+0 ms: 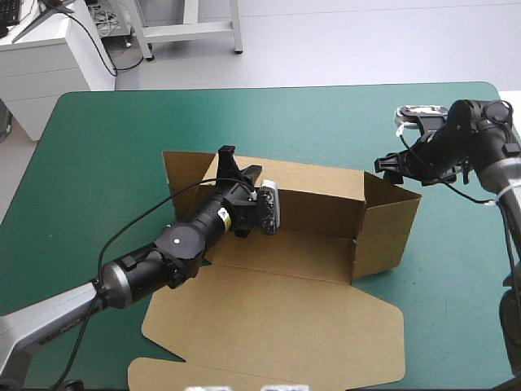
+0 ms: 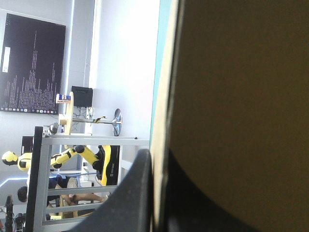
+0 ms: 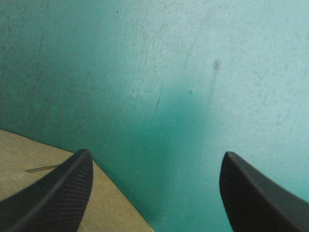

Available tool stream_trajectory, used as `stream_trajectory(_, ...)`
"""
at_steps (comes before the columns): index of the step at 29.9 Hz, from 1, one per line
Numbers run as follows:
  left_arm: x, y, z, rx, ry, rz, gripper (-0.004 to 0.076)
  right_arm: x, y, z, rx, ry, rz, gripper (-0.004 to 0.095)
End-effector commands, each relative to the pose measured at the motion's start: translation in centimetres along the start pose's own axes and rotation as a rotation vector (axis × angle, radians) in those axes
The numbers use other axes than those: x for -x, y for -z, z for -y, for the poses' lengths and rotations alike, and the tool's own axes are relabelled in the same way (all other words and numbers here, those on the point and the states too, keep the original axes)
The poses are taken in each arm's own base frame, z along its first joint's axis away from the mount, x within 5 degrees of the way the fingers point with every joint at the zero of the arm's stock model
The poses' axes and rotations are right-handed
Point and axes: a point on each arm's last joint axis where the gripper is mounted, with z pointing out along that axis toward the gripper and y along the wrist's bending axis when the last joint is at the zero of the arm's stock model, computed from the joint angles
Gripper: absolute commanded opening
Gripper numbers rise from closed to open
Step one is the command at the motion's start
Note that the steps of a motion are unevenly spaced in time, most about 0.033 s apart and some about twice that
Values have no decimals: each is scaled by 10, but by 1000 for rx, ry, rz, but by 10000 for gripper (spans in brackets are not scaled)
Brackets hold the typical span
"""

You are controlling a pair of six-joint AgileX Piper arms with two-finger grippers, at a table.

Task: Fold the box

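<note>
The brown box (image 1: 309, 301) lies in the middle of the table. Its back wall (image 1: 317, 195) and right wall (image 1: 387, 224) stand raised, and the lid lies flat toward the front edge. My left gripper (image 1: 232, 163) is shut on the top edge of the back wall near its left end. In the left wrist view the board (image 2: 241, 96) stands edge-on between the two black fingers (image 2: 137, 193). My right gripper (image 1: 392, 167) hangs open just beyond the right wall. The right wrist view shows a corner of board (image 3: 29, 154) beside one finger, with teal-green cover (image 3: 193, 72) between the fingers.
A loose flap (image 1: 183, 175) stands up at the left end of the back wall. The lid's front flaps (image 1: 163, 371) reach the table's front edge. The table's far right corner (image 1: 488, 90) is close behind the right arm.
</note>
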Motion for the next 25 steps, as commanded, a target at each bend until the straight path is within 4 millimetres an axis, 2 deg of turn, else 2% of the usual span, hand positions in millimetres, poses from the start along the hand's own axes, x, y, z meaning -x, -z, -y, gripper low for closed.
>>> stream_trajectory(1,0,9,-18,77,33,-17,-8,-14,30,-5,19,28,88,669)
stream_trajectory(7,-5,6,-17,93,29,-78,-8,-40,38,-7,18,50,104,669)
stream_trajectory(11,-6,-3,-10,73,14,-104,-8,-57,46,-10,33,48,115,669)
stream_trajectory(15,-4,-10,-3,41,3,-88,-8,-66,51,-14,65,55,170,669)
stream_trajectory(19,-3,-10,-2,30,1,-68,-8,-65,43,-18,127,70,233,669)
stream_trajectory(25,-3,-10,-2,34,-4,-71,-8,-72,27,-28,257,104,234,669)
